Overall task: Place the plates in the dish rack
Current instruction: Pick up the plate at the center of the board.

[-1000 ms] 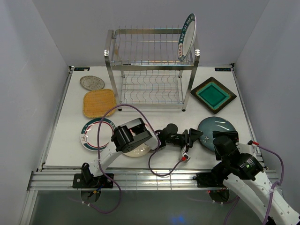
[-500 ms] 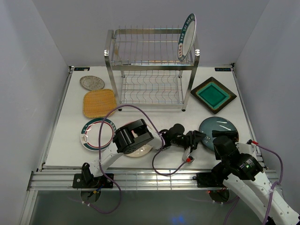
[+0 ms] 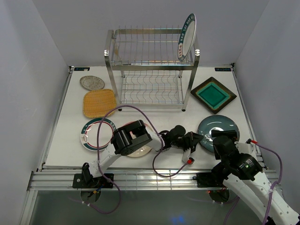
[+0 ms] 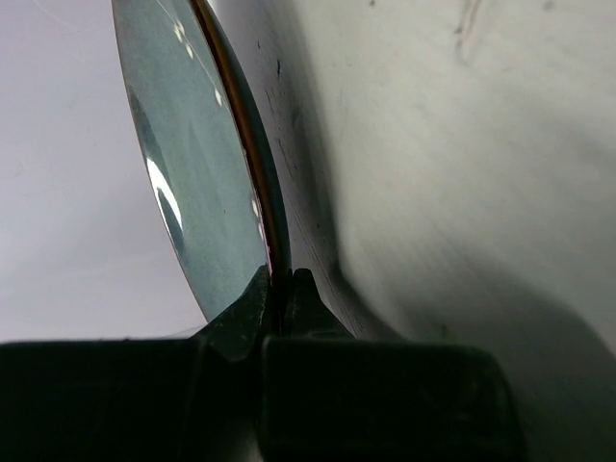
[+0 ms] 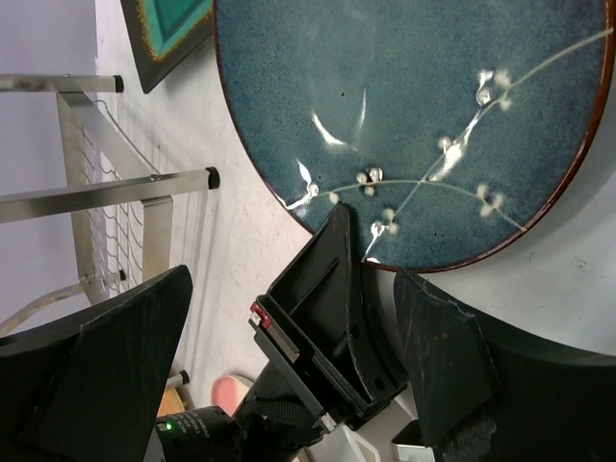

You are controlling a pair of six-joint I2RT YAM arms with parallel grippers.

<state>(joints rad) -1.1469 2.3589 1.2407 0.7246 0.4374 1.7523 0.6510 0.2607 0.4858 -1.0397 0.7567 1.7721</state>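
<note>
Left pincer pinched the dark blue-grey plate by its rim.
I saw the plate at the near right of the surface, well apart from the dish rack; my right pincer hovered beside it, fingers spread.

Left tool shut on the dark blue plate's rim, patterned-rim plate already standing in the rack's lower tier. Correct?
Not quite. The patterned-rim plate stands in the upper tier of the rack, at its right end, as the top external view shows. The rest holds: the left tool is shut on the rim of the dark blue plate.
</note>
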